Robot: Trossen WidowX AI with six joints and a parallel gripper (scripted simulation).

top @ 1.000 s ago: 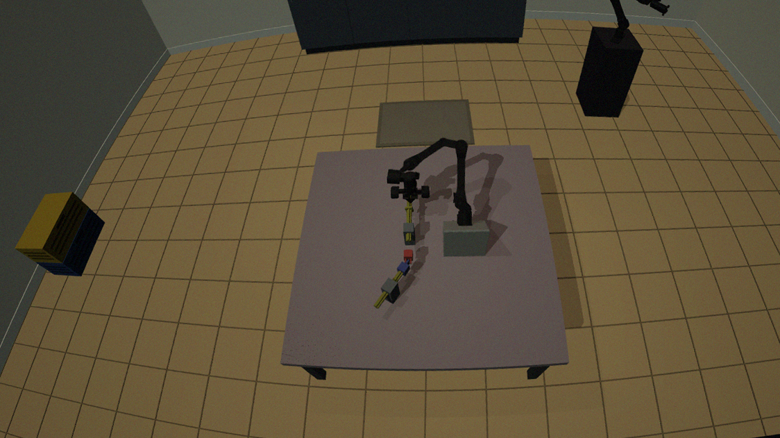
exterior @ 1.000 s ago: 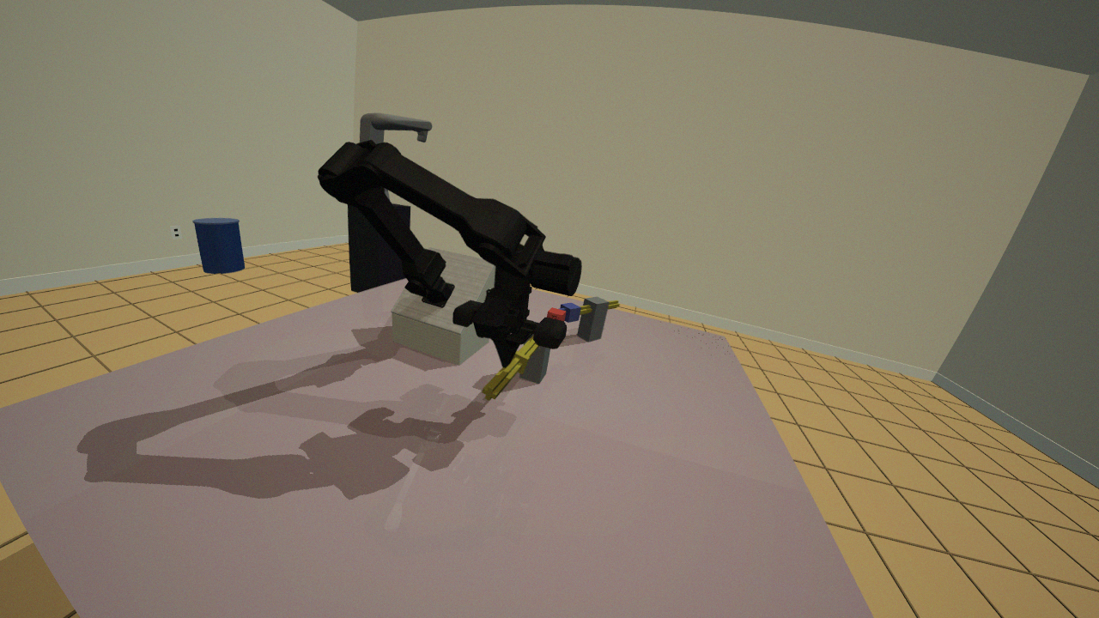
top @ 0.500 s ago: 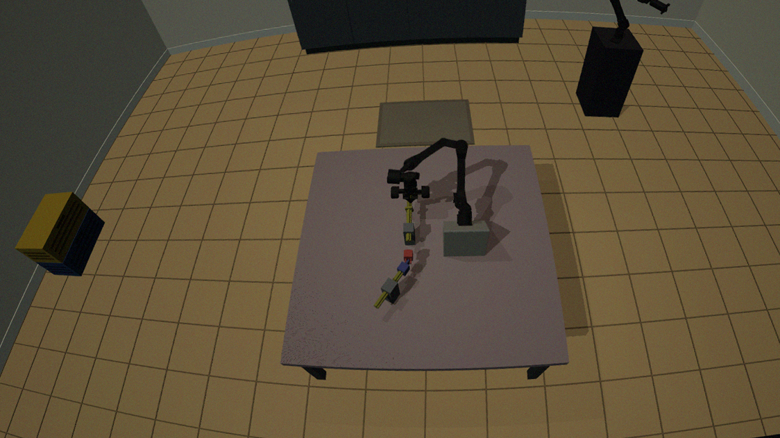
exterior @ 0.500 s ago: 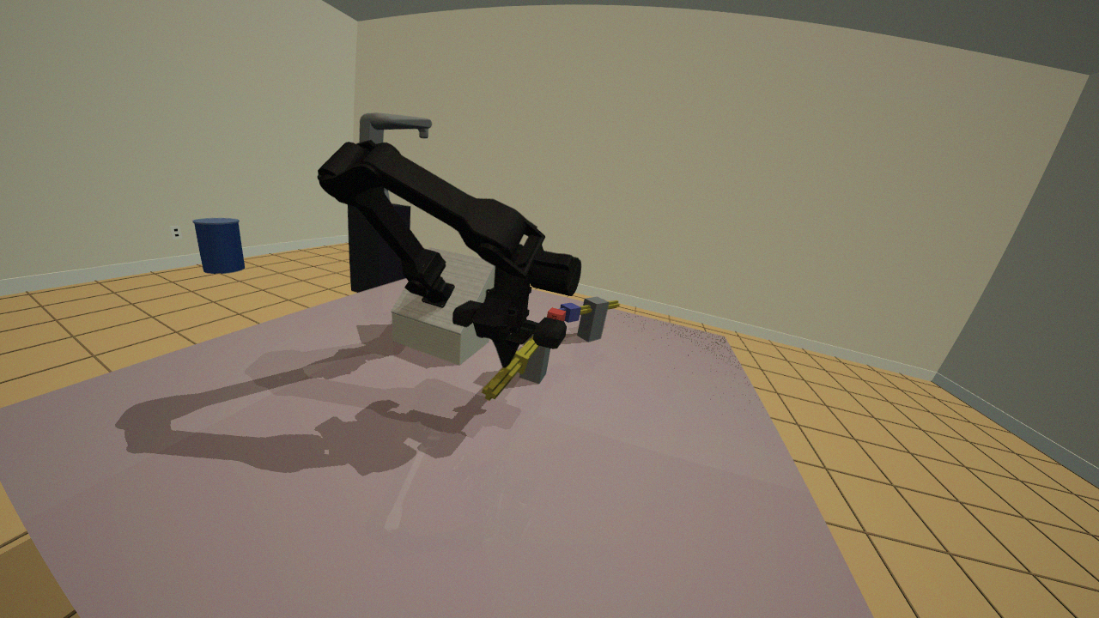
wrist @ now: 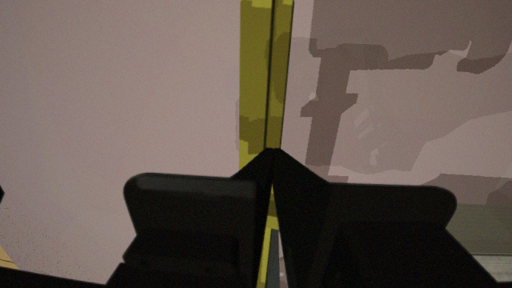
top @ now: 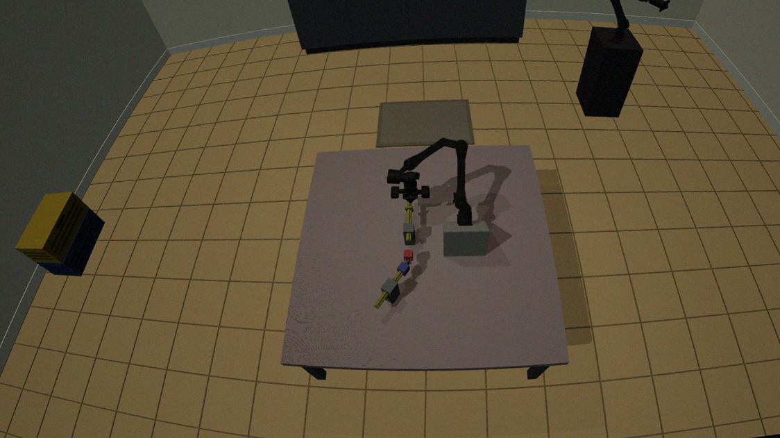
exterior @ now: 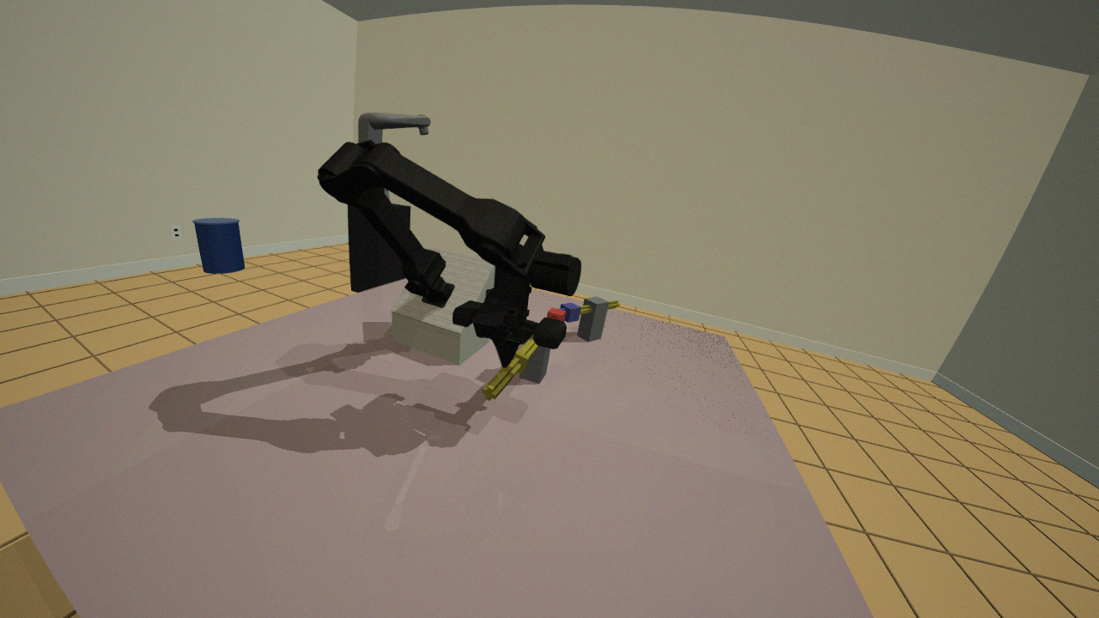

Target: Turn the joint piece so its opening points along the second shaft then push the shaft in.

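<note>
The second yellow shaft (top: 407,207) (exterior: 505,374) (wrist: 264,80) runs through its grey block (top: 408,232) (exterior: 537,366) and sticks out behind it. My gripper (top: 408,199) (exterior: 510,360) (wrist: 272,155) is shut with nothing between the fingers. Its tips are down on the part of this shaft behind the block. Beyond the block lie the red joint piece (top: 408,254) (exterior: 556,313) and the blue hinge part (top: 403,267) (exterior: 570,310), on the first shaft (top: 380,300) (exterior: 610,305) in the other grey block (top: 390,288) (exterior: 593,318). A gap shows between the second block and the red piece.
The arm stands on a grey base block (top: 466,240) (exterior: 441,324) right of the shafts on the mauve table (top: 357,320) (exterior: 537,499). Off the table are a yellow and blue crate (top: 58,234), a blue bin (exterior: 219,244) and a second arm on a dark pedestal (top: 609,72).
</note>
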